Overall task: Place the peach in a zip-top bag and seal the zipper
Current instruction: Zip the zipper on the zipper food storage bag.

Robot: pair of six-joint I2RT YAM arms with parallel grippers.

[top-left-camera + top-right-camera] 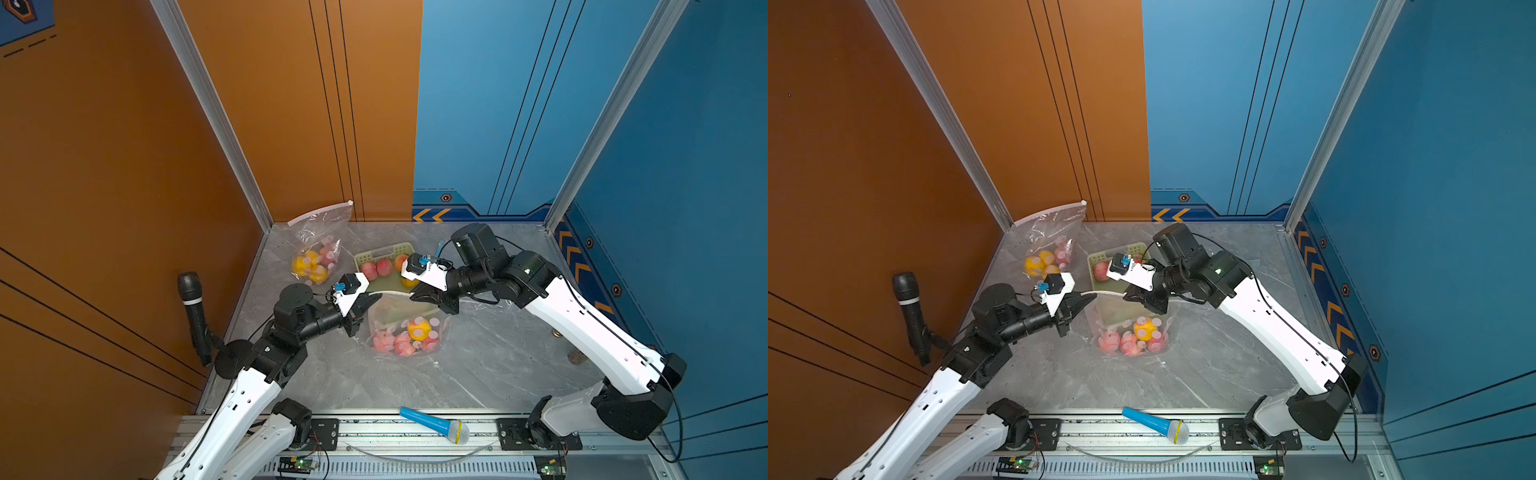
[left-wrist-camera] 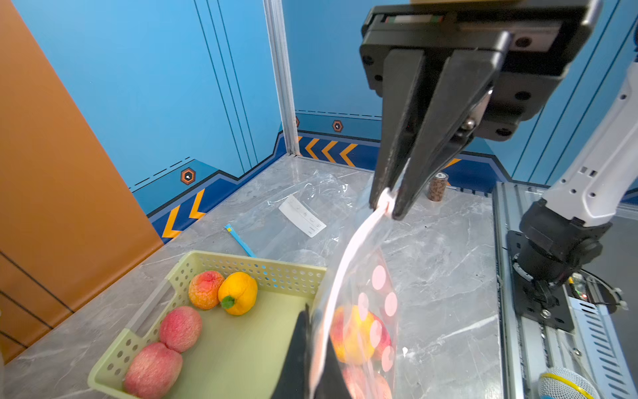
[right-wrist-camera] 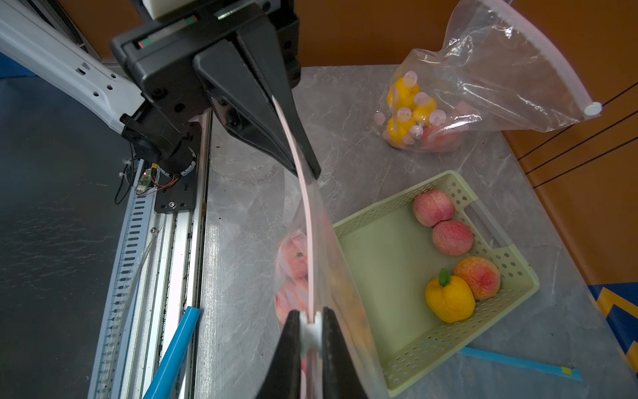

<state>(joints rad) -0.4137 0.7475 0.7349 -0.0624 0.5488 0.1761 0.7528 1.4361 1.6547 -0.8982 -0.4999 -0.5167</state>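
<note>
One zip-top bag [image 1: 405,328] is held upright between the two grippers, and several pink peaches [image 1: 395,344] are seen at its bottom. Its zipper strip [image 3: 305,193] is stretched from the left gripper [image 2: 385,209], whose jaws are pressed together on one end, to the right gripper [image 3: 310,314], which is clamped on the white slider [image 3: 307,333]. Just beyond both grippers, one green basket [image 3: 445,340] is placed, with three loose peaches [image 3: 452,238] and one yellow fruit [image 3: 448,298]. One second filled bag [image 1: 320,249] is seen farther beyond the left gripper.
</note>
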